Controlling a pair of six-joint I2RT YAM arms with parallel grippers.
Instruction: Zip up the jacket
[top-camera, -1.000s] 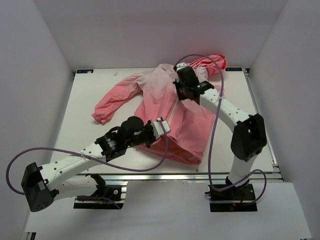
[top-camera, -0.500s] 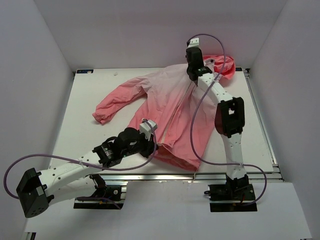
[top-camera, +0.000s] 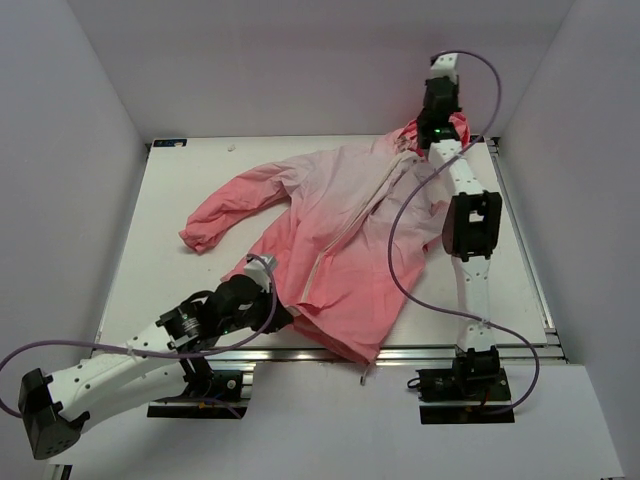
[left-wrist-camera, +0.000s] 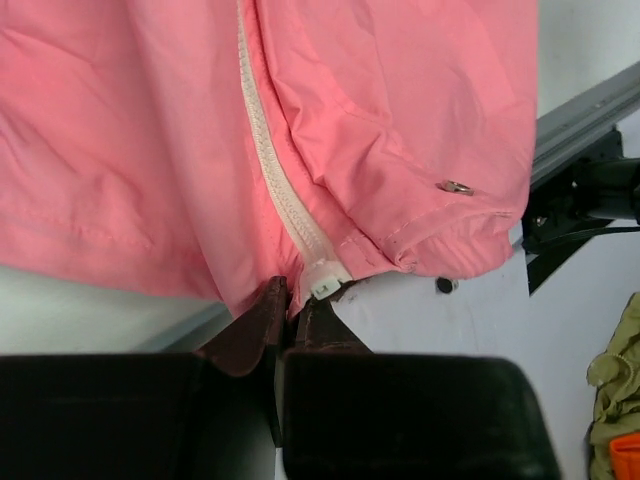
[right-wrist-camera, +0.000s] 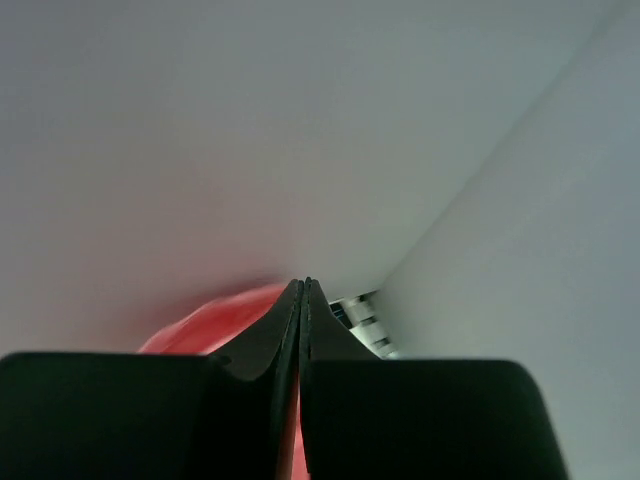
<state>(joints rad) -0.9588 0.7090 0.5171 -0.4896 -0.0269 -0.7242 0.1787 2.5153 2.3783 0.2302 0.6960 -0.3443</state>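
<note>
The pink jacket (top-camera: 340, 225) lies stretched diagonally across the table, with the hood (top-camera: 455, 130) at the far right and the hem hanging over the near edge. Its white zipper (top-camera: 355, 215) runs closed up the front, and its meshed teeth show in the left wrist view (left-wrist-camera: 268, 150). My left gripper (top-camera: 290, 318) is shut on the hem at the zipper's bottom end (left-wrist-camera: 325, 280). My right gripper (top-camera: 440, 85) is raised above the hood and points at the back wall. It (right-wrist-camera: 303, 285) is shut. Nothing shows at its tips, only red hood fabric (right-wrist-camera: 210, 325) below.
The table's metal edge rail (left-wrist-camera: 590, 110) runs close past the hem. An olive and orange thing (left-wrist-camera: 615, 375) lies off the table at the right. White walls enclose the table (top-camera: 170, 250) on three sides. Purple cables (top-camera: 400, 260) loop over the jacket and beside the left arm.
My right gripper has run from mid-chest up past the collar to above the hood. My left gripper pulled the hem toward the near edge. The jacket stretched out and now hangs over that edge.
</note>
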